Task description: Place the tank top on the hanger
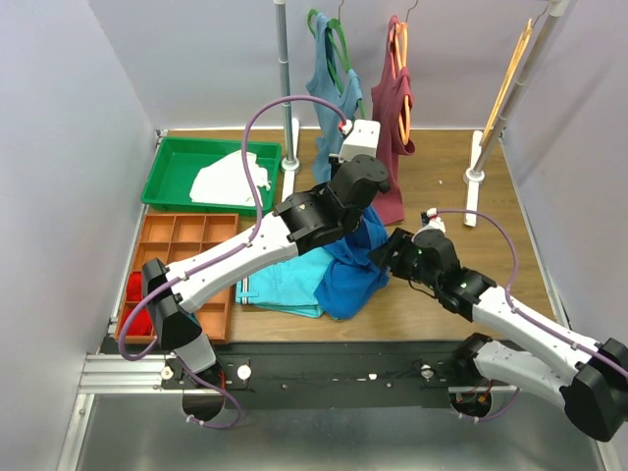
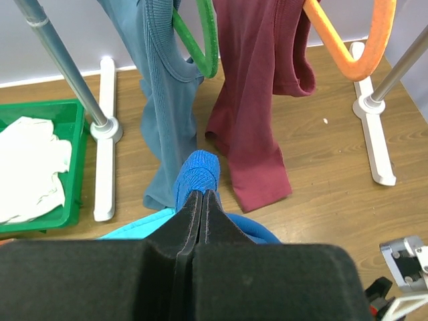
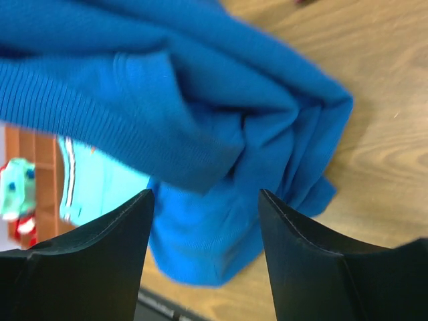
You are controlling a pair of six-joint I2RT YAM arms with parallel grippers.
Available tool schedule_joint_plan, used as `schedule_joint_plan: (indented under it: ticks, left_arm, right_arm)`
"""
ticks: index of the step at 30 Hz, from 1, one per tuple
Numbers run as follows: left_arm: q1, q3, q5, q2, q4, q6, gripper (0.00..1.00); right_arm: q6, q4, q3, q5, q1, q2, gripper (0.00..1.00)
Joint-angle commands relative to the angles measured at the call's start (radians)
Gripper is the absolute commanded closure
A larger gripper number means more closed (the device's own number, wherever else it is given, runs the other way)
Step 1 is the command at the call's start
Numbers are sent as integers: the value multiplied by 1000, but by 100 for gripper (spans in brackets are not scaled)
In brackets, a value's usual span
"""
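Left hand (image 2: pixel 202 200) clamped on tank top (image 2: pixel 197 170). Right hand (image 3: pixel 204 197) apart beside it; best pinch one layer at armhole edge, not bunch.

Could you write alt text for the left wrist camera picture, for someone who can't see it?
The left tool, shut, pinches a bunch of royal blue tank top above a wooden table. Behind hang a grey-blue top and a maroon top.

Bright, even light throughout, with soft shadows. Just ahead of the right gripper (image 3: pixel 204 195) the tank top (image 3: pixel 200 100) looks slightly soft. Left of that gripper, the background blurs out.
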Motion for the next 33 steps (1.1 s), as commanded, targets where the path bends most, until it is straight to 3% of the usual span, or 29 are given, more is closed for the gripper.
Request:
schedule_joint_plan:
  ticks: [1,10,13,14,17,23,33]
  left_arm:
    - [4,31,5,0,7,-8,100]
    - [12,34,16,-3,2,2,100]
    - [15,30,14,-14,2,11,100]
    - [16,31,13,-19,1,12,100]
    - [26,37,5,-49,4,28,100]
    - [32,80,-41,-111,30,92,100]
    - [33,316,-64,-135,105,199,100]
  right_arm:
    - [-36,95,56,130,7,81,31]
    - [-66,136,107,160,20,198,45]
    - [-67,79,131,197,24,166,60]
    - [-69,53,147,224,22,156,77]
    - [-79,-86,248,289,22,106,99]
    - [-168,-315,565,340,22,12,99]
    - [-326,-514,1112,317,22,124,99]
